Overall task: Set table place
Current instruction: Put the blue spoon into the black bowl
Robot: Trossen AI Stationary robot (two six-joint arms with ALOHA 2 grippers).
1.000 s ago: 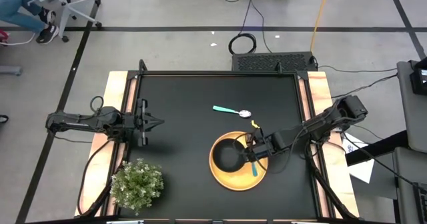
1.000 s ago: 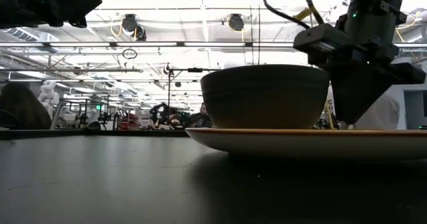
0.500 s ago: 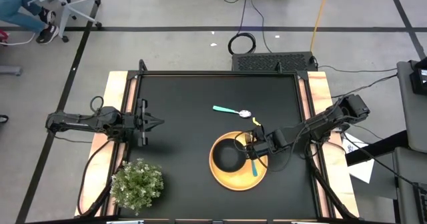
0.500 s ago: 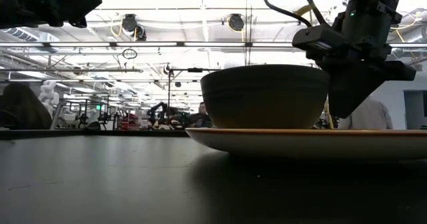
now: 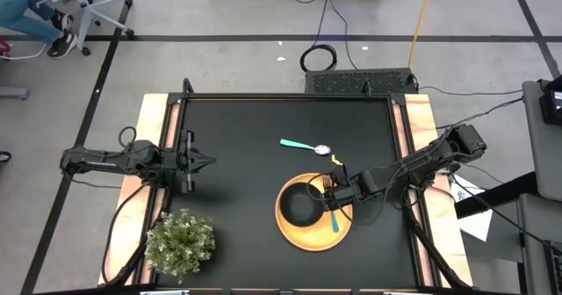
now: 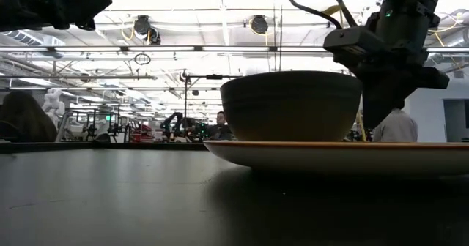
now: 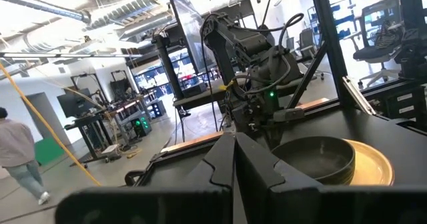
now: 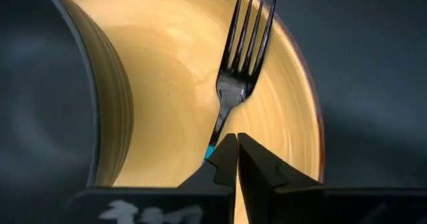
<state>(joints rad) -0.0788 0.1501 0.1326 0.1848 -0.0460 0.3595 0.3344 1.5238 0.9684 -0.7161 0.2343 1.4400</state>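
Observation:
The yellow plate (image 5: 314,233) lies on the black table (image 5: 237,128), right of middle. The black bowl (image 5: 301,207) stands on the plate's left part; both also show in the low view (image 6: 292,105). The teal-handled fork (image 5: 333,218) lies flat on the plate's right part, tines (image 8: 247,31) toward the far edge. The teal-handled spoon (image 5: 306,145) lies on the table beyond the plate. My right gripper (image 5: 337,198) is shut, low over the fork, reaching in from the right. My left gripper (image 5: 207,162) is shut and idle at the table's left. My right gripper's shut fingers (image 8: 223,159) stand over the fork where its metal neck meets the teal handle (image 8: 209,152), coming from the table's right and lying across the fork. The handle runs under one finger, not between the two. I cannot tell whether they touch it.
A green bushy potted plant (image 5: 180,242) stands at the near left corner. Light wooden strips (image 5: 151,137) run along the table's left and right sides. There is bare table between my left gripper and the plate. People show far off in the room (image 6: 220,121).
My right gripper has gone a little toward the bowl, staying shut. The fork, the plate and the bowl lie where they were.

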